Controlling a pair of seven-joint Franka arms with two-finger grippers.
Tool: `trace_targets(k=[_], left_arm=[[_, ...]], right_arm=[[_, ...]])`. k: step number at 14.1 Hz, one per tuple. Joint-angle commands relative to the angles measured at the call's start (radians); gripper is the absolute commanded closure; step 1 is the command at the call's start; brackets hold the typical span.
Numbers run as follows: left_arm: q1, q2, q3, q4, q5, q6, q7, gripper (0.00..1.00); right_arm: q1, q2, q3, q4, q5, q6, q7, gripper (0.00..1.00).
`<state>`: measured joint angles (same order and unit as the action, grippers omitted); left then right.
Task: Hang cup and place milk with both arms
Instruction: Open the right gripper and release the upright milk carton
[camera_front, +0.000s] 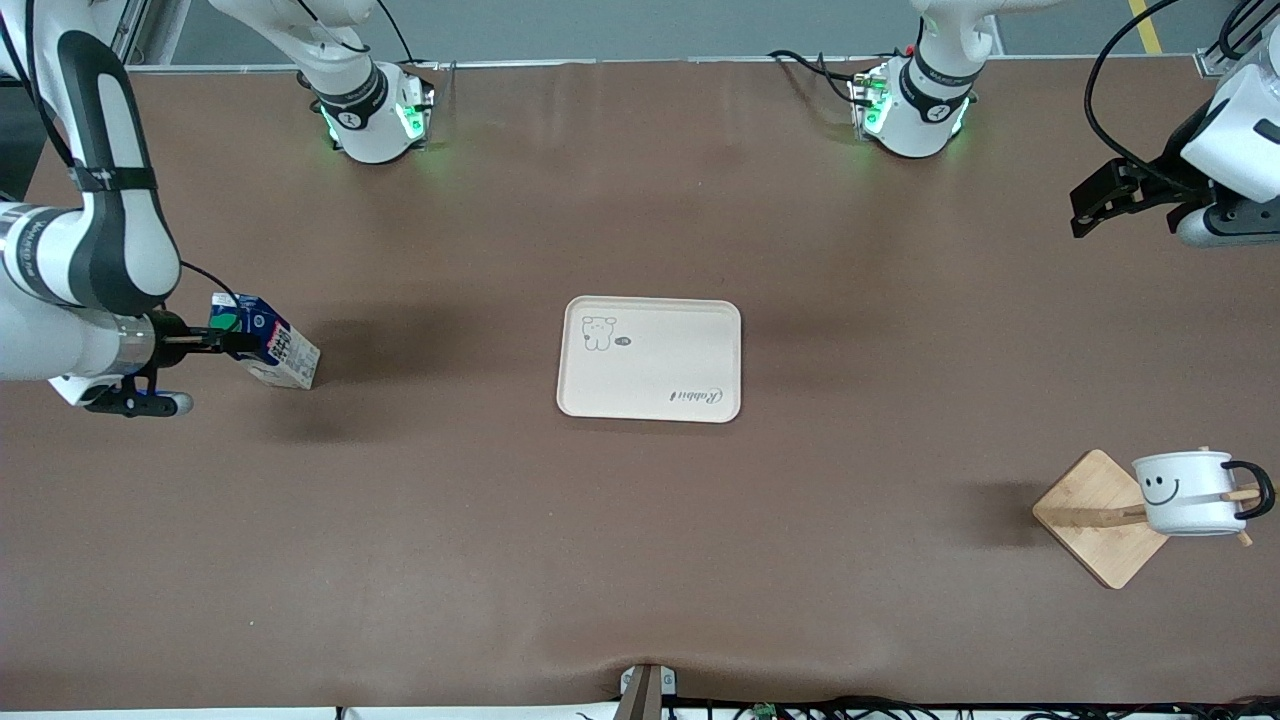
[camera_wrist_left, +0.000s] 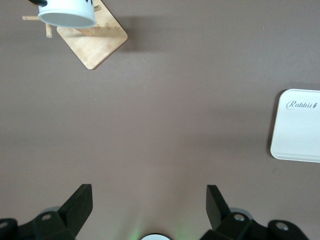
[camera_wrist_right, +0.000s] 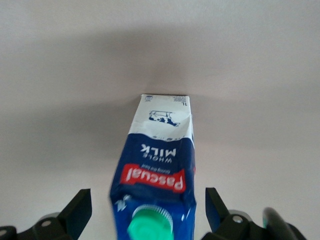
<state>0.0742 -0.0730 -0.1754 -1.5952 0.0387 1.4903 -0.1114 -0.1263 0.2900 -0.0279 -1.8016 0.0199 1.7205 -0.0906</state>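
Observation:
The milk (camera_front: 268, 343), a carton with a dark blue top and a green cap, stands on the table toward the right arm's end. My right gripper (camera_front: 232, 341) is open with a finger on each side of the carton's top, and neither finger touches it. In the right wrist view the milk (camera_wrist_right: 160, 165) sits between the spread fingers of the right gripper (camera_wrist_right: 148, 206). The white cup (camera_front: 1185, 493) with a smiley face hangs by its black handle on a peg of the wooden rack (camera_front: 1095, 515). My left gripper (camera_front: 1092, 203) is open and empty, high over the table's edge at the left arm's end.
A cream tray (camera_front: 650, 400) with a rabbit print lies at the table's middle. The left wrist view shows the cup (camera_wrist_left: 67, 12), the rack base (camera_wrist_left: 92, 42), the tray's edge (camera_wrist_left: 300, 125) and the left gripper (camera_wrist_left: 150, 202) over bare brown table.

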Motion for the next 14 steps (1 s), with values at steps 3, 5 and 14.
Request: trace_targets(k=[3,5,14], left_arm=[[-0.001,-0.022,0.008,-0.009,-0.03,-0.001,0.019,0.0],[-0.049,-0.024,0.057,-0.012,-0.03,-0.001,0.019,0.0],[-0.063,-0.028,0.076,-0.011,-0.066,-0.004,0.018,0.0]], right_arm=[[0.054,0.007,0.01,0.299,0.009,-0.134,0.008,0.0],[0.065,0.03,0.01,0.407,0.002,-0.148,0.003,0.0],[0.088,-0.136,0.013,0.542,-0.014,-0.388,0.011,0.0]])
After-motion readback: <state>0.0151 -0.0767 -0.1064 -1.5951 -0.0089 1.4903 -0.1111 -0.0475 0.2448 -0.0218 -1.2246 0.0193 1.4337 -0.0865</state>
